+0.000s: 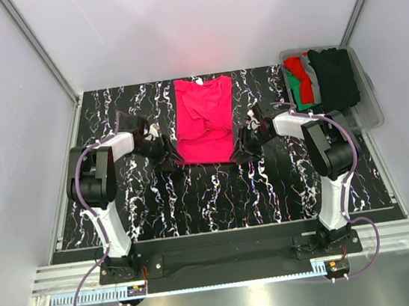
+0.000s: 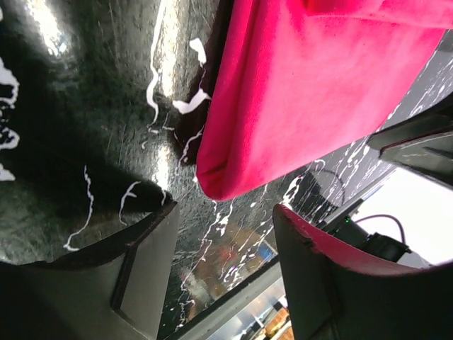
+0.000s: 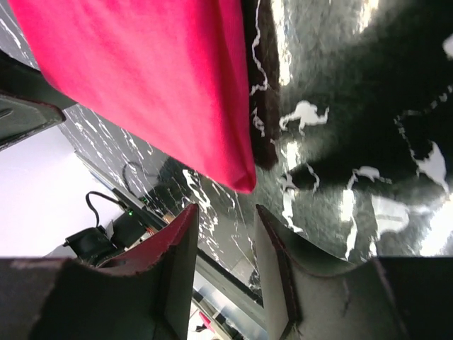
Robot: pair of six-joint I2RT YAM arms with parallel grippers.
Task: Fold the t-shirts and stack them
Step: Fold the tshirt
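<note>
A bright pinkish-red t-shirt (image 1: 204, 119) lies on the black marbled table (image 1: 194, 192), folded into a long narrow strip with its neck at the far end. My left gripper (image 1: 165, 149) is open and empty just left of the strip's near left corner. In the left wrist view, that corner (image 2: 226, 180) hangs just beyond the gap of the gripper (image 2: 225, 212), not touching it. My right gripper (image 1: 245, 144) is open and empty at the near right corner. That corner (image 3: 241, 177) sits just past the gripper (image 3: 225, 211) in the right wrist view.
A clear plastic bin (image 1: 370, 101) stands at the far right of the table, holding red (image 1: 295, 65), green (image 1: 302, 89) and black (image 1: 334, 75) folded shirts. White walls enclose the table on three sides. A metal rail runs along the near edge.
</note>
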